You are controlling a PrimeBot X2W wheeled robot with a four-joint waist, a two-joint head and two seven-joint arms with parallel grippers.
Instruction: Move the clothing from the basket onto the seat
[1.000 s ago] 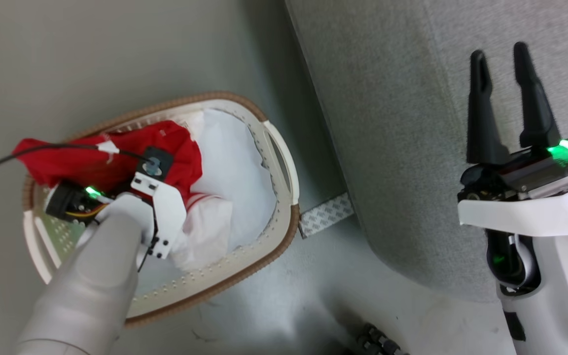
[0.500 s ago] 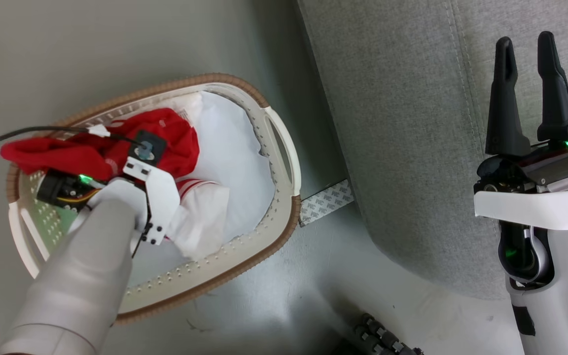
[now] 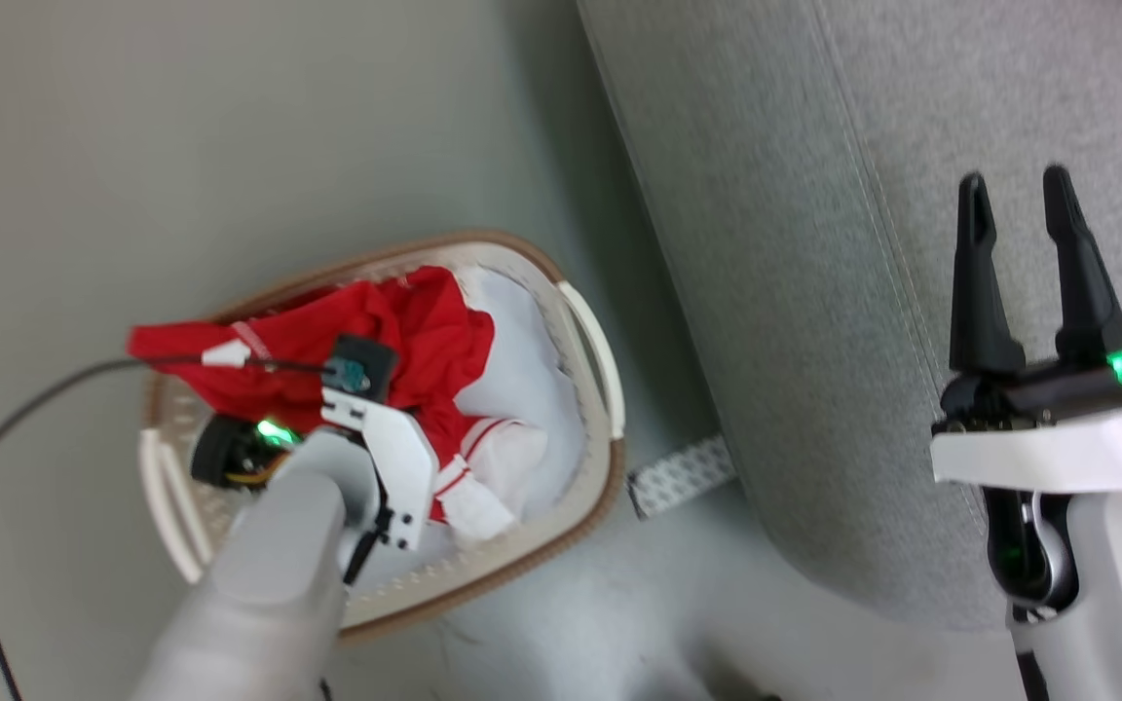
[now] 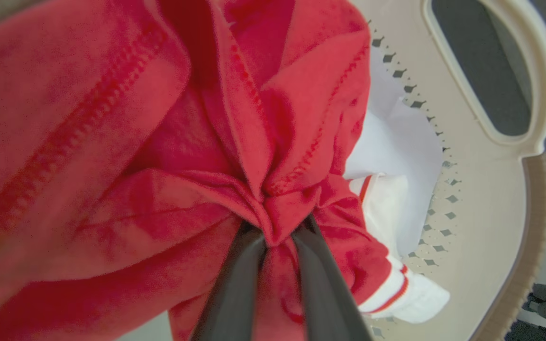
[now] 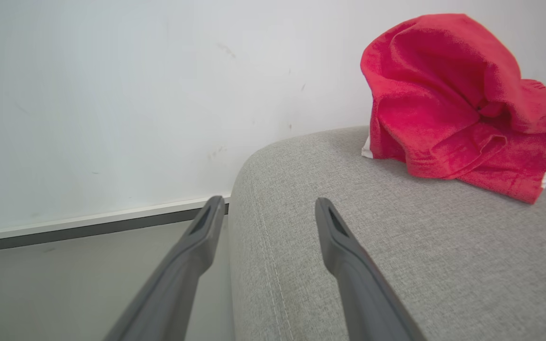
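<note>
Red shirt (image 4: pixel 112 142) bunched and clamped between the fingers of the left claw (image 4: pixel 280 232), over the basket (image 3: pixel 592 331), part draped across the far rim. Below it, a flat white lining (image 3: pixel 522 389) in the basket, on the floor (image 3: pixel 230 117) just beside the seat (image 3: pixel 766 243). Right claw (image 3: pixel 1014 180) spread apart, holding nothing, above the seat's edge. Further along the seat, another red garment (image 5: pixel 453 104) in a heap. Patterned strip (image 3: pixel 680 475) on the floor between basket and seat.
</note>
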